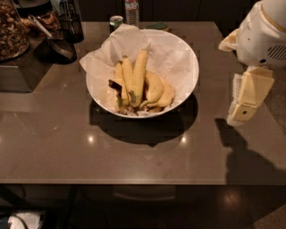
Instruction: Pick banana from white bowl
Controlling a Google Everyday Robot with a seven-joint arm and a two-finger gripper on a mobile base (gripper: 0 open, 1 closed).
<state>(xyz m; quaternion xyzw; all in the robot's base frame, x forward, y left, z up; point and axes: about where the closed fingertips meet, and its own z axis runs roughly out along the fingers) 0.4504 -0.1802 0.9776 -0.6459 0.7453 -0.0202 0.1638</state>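
Observation:
The white bowl (190, 58) stands at the middle back of the brown table, lined with crumpled white paper. Several bananas lie in it. The banana (139, 76) is the longest one, slim and nearly straight, lying upright in the picture in the middle of the pile. Shorter slim bananas lie to its left and wider curved ones (158, 89) to its right. My gripper (243, 107) hangs at the right, pointing down over the table's right side. It is well to the right of the bowl and holds nothing.
A green can (116, 21) and a water bottle (131, 10) stand behind the bowl. A jar of nuts (11, 31), a black cup (71, 24) and a scoop sit at the back left. The table's front edge (134, 182) runs below.

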